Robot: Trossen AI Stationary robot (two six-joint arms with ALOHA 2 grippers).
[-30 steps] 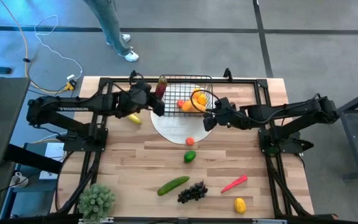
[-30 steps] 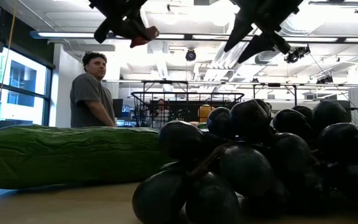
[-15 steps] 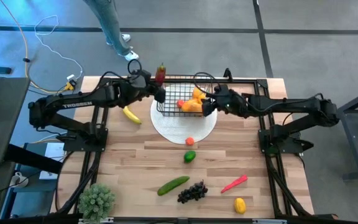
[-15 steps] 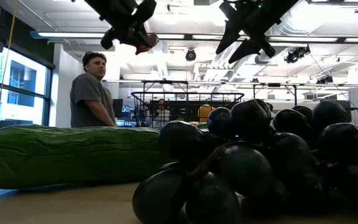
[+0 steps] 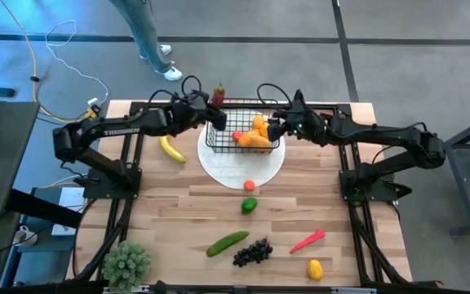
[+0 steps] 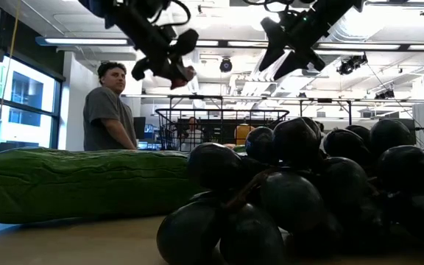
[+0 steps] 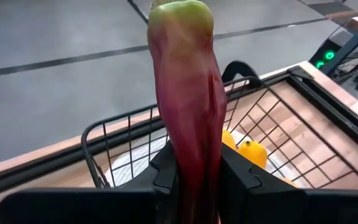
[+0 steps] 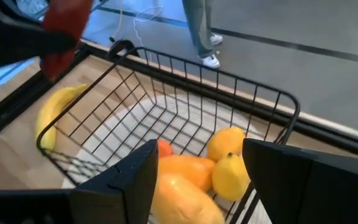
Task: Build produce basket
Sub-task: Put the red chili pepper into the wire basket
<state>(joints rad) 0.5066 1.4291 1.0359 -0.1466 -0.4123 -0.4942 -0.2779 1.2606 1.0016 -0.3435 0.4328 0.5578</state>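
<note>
The black wire basket (image 5: 243, 124) stands on a white plate (image 5: 243, 167) at the table's far middle. It holds mangoes (image 8: 185, 174), two lemons (image 8: 229, 174) and an orange (image 8: 229, 142). My left gripper (image 5: 212, 104) is above the basket's far left corner, shut on a red chili pepper (image 7: 188, 93), which also shows in the low view (image 6: 182, 73). My right gripper (image 5: 274, 129) is open and empty above the basket's right side; in the right wrist view (image 8: 197, 168) its fingers stand apart over the fruit. My left gripper pinches the pepper's lower length (image 7: 191, 168) between its two fingers, one on each side. The pepper lies along the fingers and sticks out ahead of them, its green stem end (image 7: 180, 12) farthest out. It is lifted clear of the basket and table.
A banana (image 5: 170, 149) lies left of the plate. A small orange-red fruit (image 5: 250, 185), a green fruit (image 5: 250, 205), a cucumber (image 5: 228, 242), grapes (image 5: 253, 251), a second red chili (image 5: 307, 240) and a yellow fruit (image 5: 315, 269) lie nearer. A potted plant (image 5: 126, 263) stands near left. A person (image 6: 109, 107) stands beyond.
My left gripper has carried the chili from above the basket's left side toward the far edge, to the basket's far left corner, staying shut on it. My right gripper has gone toward the far edge along the basket's right side.
</note>
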